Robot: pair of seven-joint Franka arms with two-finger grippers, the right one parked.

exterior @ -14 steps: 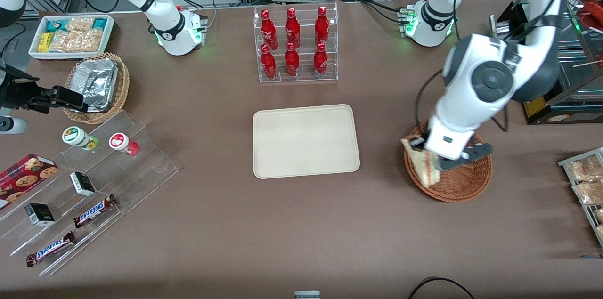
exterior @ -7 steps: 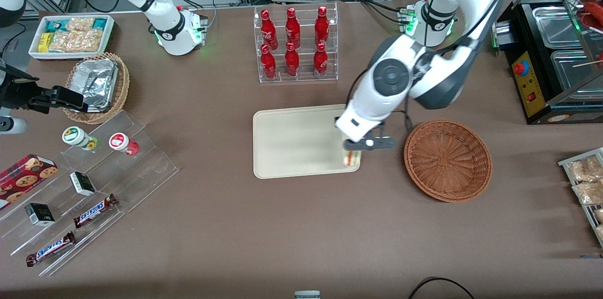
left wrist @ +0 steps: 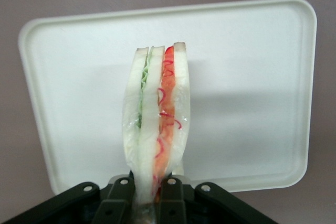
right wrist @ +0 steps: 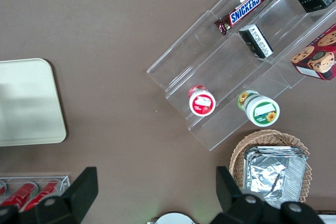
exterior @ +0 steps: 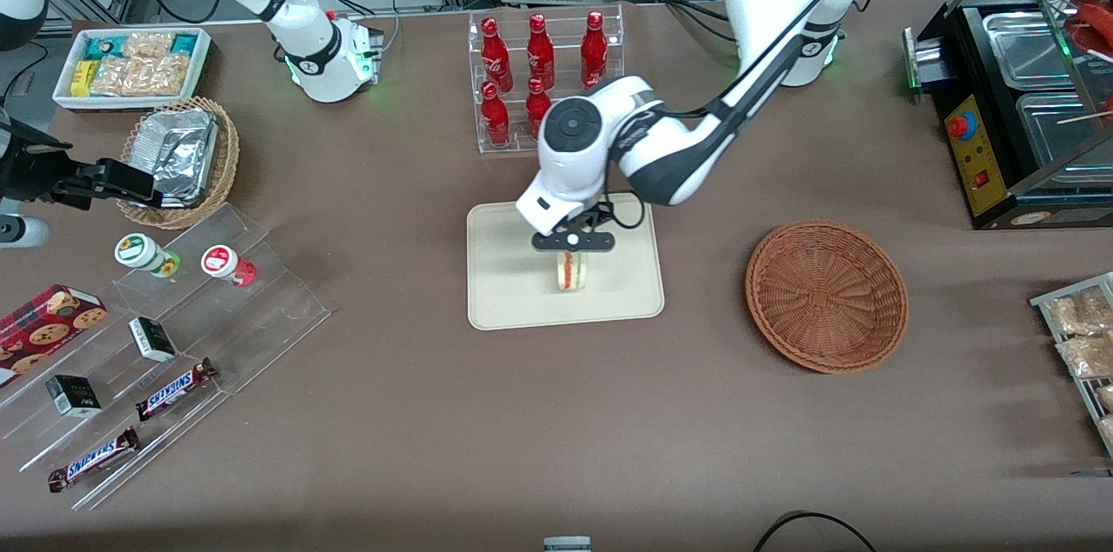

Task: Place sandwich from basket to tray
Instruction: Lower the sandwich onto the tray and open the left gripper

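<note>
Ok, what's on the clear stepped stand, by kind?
Snickers bars: 2
Black boxes: 2
Cups: 2
Cookie box: 1
Total: 7
Gripper, shut on the sandwich, is over the tray.

Pale bread, cream tray, red-brown wicker on a dull brown table

The sandwich (left wrist: 156, 124) showed white bread with a red layer and a thin green one under clear film, pinched in the black gripper (left wrist: 148, 195) above the plain cream-beige tray (exterior: 504, 291). The basket (exterior: 826, 295) was reddish-brown with a ringed, radiating weave. The table (exterior: 556, 413) was flat muted brown, and the bottles (exterior: 539, 56) were glossy red.
</note>
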